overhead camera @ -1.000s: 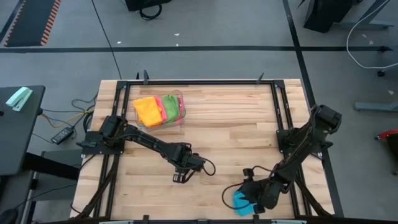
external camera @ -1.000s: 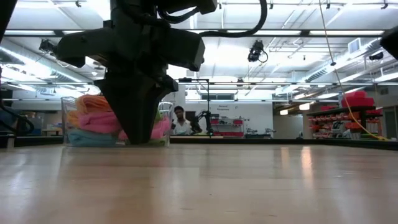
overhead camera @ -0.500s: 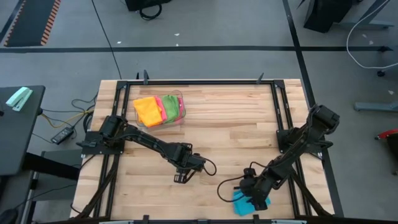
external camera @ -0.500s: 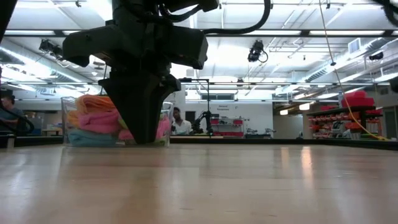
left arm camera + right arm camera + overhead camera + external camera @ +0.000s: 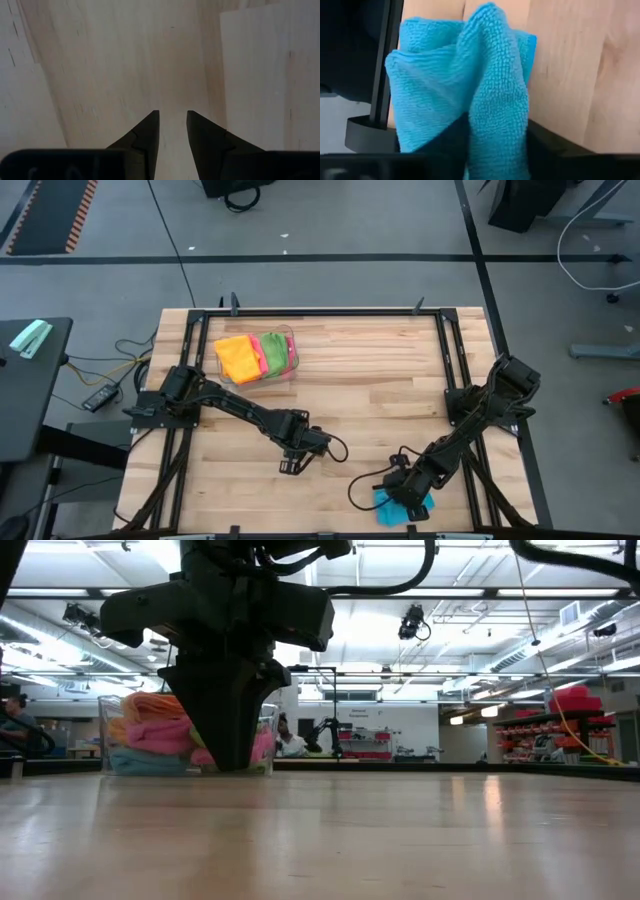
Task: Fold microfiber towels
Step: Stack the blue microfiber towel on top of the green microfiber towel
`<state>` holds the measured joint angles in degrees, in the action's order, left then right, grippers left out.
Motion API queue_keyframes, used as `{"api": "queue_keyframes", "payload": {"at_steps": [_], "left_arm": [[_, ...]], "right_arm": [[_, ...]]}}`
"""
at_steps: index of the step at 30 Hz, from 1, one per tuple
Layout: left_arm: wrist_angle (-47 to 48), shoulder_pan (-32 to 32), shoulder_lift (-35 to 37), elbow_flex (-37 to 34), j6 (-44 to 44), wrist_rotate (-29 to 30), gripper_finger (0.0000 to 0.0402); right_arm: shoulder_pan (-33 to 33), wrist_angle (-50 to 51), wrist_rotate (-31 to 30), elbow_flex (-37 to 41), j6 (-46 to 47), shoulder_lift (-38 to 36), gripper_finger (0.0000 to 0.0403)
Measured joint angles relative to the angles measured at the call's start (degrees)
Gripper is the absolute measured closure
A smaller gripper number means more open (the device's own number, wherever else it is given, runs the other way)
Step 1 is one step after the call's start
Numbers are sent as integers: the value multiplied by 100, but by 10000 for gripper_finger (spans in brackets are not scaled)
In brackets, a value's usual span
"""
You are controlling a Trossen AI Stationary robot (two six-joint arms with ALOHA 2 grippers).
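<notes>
Pale wood-plank desk (image 5: pixel 380 400) seen from above, framed by black rails, with two dark arms reaching in from the sides.

Near the front edge, toward the right corner: one bright blue microfiber towel (image 5: pixel 392 506), bunched into a soft, rumpled heap rather than laid flat. Right pincer (image 5: pixel 408 494) directly on top of it, angled down and toward the front edge. In the right wrist view, blue looped cloth (image 5: pixel 470 95) rising in a tall ridge straight out from between the two dark fingers, not yet pinched there, with looser folds spilling to one side and bare wood on the other. Right pincer partly open around that ridge of towel; no clear long axis to the heap, only the raised fold running away from the wrist.

Left pincer (image 5: pixel 290 464) well apart, nearer the middle of the desk, tips pointed down at bare wood. In the left wrist view, two dark fingers (image 5: pixel 145 135) with a narrow gap between them and nothing held. Right arm by far the nearer of the two to the blue towel; towel lying off to the left pincer's right, toward the front edge.

At the back left of the desk, a clear plastic bin (image 5: pixel 290 352) holding more towels: orange-yellow (image 5: pixel 237 358), pink (image 5: pixel 257 352) and green (image 5: pixel 273 350) side by side, loosely stacked, untouched by either arm.

Likely next: spreading the blue towel flat before any fold, probably needing both arms.
</notes>
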<state>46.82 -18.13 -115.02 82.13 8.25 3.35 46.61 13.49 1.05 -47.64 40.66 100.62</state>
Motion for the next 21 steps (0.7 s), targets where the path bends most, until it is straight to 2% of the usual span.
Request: {"api": "queue_keyframes", "payload": {"at_steps": [4, 7, 10, 16, 19, 21], "left_arm": [[-1, 0, 0, 0, 7, -2, 294], [-4, -4, 0, 0, 6, 0, 294], [-43, -7, 0, 0, -1, 0, 294], [-397, -43, 0, 0, -479, 61, 294], [-605, -169, 0, 0, -1076, 662, 296], [-740, -281, 0, 0, -1525, 1278, 299]], "right_arm": [[1, -8, 68, 2, -12, 12, 338], [-58, -34, 196, 2, -145, -38, 381], [-138, 133, 145, -25, -185, -245, 387], [-487, 518, -618, 89, -77, -970, 387], [-800, 507, -645, 236, 10, -1249, 387], [-1008, 440, -648, 321, -32, -1440, 387]]}}
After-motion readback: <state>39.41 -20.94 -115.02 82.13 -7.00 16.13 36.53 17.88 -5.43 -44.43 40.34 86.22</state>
